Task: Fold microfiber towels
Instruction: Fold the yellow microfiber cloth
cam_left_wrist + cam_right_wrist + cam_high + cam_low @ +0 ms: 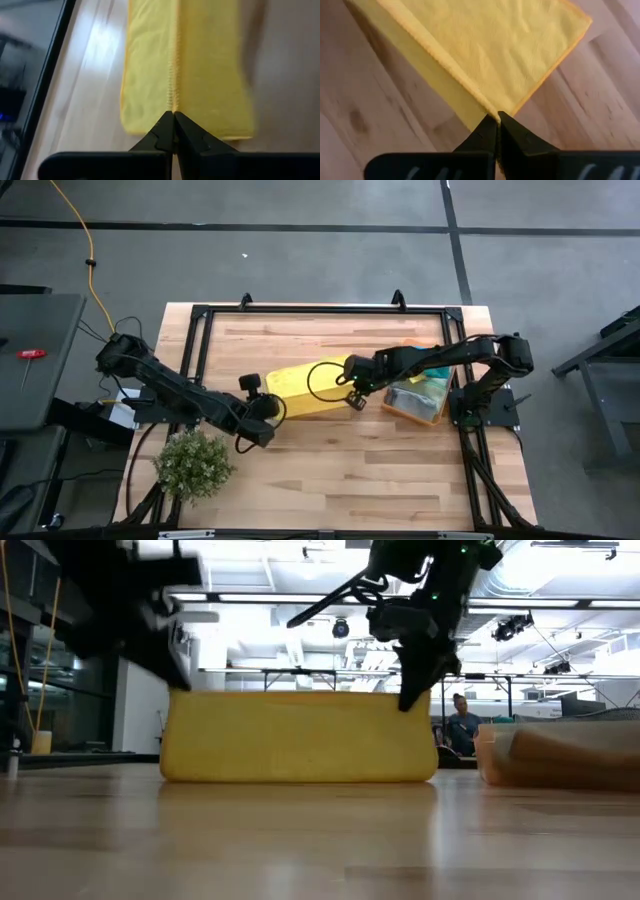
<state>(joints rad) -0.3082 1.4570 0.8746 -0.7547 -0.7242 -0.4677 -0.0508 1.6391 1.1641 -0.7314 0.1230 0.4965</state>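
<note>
A yellow microfiber towel (305,385) lies mid-table. Its near edge is raised, so in the low view the towel (300,735) stands like a low wall with its lower part on the wood. My left gripper (272,408) is shut at the towel's left end and shows in the left wrist view (173,117). My right gripper (355,402) is shut at the right end and shows in the right wrist view (497,119). More towels lie in the orange bin (418,395). My left gripper pinches the towel's stitched edge (174,102) at its left end between its two fingers, slanting down from the table's left. The held edge is lifted; the cloth falls away below it onto the table. My right gripper pinches the towel's right corner (492,107), where two hemmed edges meet, between its two fingers, coming steeply from above. The top edge (300,692) runs straight and level between the two grippers. The cloth below it hangs down to the table.
The orange bin (560,755) stands close to the right of the towel, under the right arm. A bushy green plant (193,463) sits at the near left. A black frame (320,308) borders the table. Bare wood lies in front of the towel. A person (463,725) sits far behind.
</note>
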